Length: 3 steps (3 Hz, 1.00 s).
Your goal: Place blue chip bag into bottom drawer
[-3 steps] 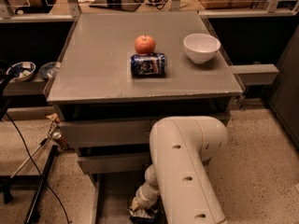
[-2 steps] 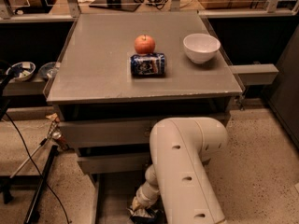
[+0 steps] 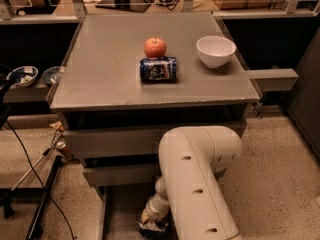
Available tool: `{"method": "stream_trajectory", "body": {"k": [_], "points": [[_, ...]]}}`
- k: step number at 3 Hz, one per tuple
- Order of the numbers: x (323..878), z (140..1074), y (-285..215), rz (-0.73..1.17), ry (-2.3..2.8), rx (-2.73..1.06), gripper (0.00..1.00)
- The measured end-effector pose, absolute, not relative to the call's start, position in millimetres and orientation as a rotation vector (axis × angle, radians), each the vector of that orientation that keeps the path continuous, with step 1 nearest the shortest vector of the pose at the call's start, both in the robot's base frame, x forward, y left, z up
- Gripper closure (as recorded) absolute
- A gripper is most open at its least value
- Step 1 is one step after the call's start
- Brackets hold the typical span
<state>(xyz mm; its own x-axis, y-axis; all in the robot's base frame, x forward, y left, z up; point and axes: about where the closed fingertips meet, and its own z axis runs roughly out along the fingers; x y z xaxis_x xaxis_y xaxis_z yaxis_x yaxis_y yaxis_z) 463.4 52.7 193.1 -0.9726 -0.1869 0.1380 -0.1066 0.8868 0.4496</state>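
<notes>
The bottom drawer point(image 3: 120, 215) is pulled open at the foot of the grey cabinet, a shallow grey tray. My white arm point(image 3: 200, 184) reaches down into it from the right. The gripper point(image 3: 151, 218) is low inside the drawer, largely hidden by the arm. A crinkly dark bag with light patches, the blue chip bag point(image 3: 154, 228), lies right under the gripper at the bottom edge of the camera view. I cannot tell whether the bag rests on the drawer floor or is held.
On the cabinet top point(image 3: 100, 74) are a red apple point(image 3: 155, 47), a blue can point(image 3: 158, 69) on its side and a white bowl point(image 3: 215, 50). Two upper drawers point(image 3: 112, 143) are closed. A stand with cables point(image 3: 42, 194) is at the left.
</notes>
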Motion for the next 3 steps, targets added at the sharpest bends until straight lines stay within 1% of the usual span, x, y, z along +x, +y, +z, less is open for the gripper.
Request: {"method": "stream_trajectory", "body": {"k": [3], "points": [[463.3,193.0,52.8,-0.671,-2.877,0.226,0.11]]}}
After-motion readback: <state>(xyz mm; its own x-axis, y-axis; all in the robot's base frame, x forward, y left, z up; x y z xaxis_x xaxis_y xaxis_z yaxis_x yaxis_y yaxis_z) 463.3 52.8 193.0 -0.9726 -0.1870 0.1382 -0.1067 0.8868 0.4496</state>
